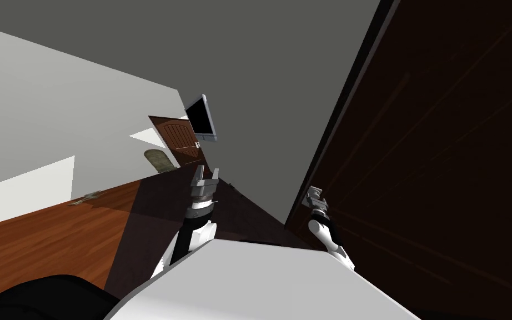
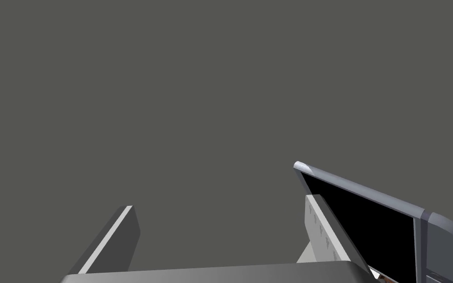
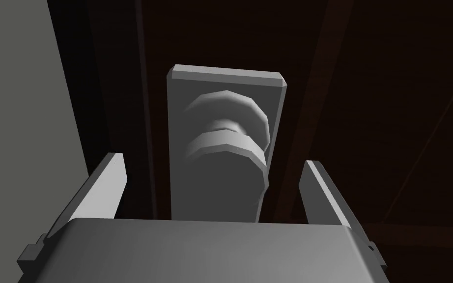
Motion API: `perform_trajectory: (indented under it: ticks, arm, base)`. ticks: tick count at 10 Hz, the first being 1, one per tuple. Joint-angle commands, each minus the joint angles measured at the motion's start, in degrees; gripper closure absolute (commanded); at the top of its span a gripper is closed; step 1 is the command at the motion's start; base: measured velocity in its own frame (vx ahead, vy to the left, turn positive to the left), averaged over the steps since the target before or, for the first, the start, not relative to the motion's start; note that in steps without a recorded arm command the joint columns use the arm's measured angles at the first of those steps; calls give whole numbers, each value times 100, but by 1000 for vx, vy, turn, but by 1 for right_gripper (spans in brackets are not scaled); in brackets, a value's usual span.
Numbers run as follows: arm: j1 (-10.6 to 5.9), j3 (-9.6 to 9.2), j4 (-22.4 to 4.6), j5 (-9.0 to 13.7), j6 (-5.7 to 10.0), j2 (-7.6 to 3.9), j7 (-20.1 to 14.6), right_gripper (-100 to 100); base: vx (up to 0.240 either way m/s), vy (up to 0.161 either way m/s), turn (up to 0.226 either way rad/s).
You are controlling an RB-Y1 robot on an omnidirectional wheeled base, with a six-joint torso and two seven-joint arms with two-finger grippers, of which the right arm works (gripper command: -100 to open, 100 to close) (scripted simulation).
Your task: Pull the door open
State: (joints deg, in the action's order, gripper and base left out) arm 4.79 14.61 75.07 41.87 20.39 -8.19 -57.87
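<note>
The pale grey round knob [image 3: 230, 142] on the dark brown door [image 3: 392, 98] is straddled by the open right gripper [image 3: 214, 161], untouched. The fingers should be closed squarely on the knob before any pull. The left gripper [image 1: 205, 176] is held open, well apart from the knob.

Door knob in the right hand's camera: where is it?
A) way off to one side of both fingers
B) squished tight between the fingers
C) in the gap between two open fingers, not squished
C: the right gripper has its fingers standing apart, and the grey knob on the dark door sits in the gap between them with neither finger pressing it.
</note>
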Motion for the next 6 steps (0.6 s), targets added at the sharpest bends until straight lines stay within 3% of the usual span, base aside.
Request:
perform_trajectory:
  ticks: [1, 2, 3, 6]
  arm:
    - [40, 33, -78, 59, 27, -185, -168, -100]
    - [24, 6, -71, 33, 34, -124, -102, -100]
    - [24, 6, -71, 33, 34, -124, -102, 100]
    - [24, 6, -71, 33, 34, -124, -102, 100]
  base:
    - [162, -28, 66]
    - [66, -18, 12]
    - [-7, 0, -23]
    - [-20, 1, 3]
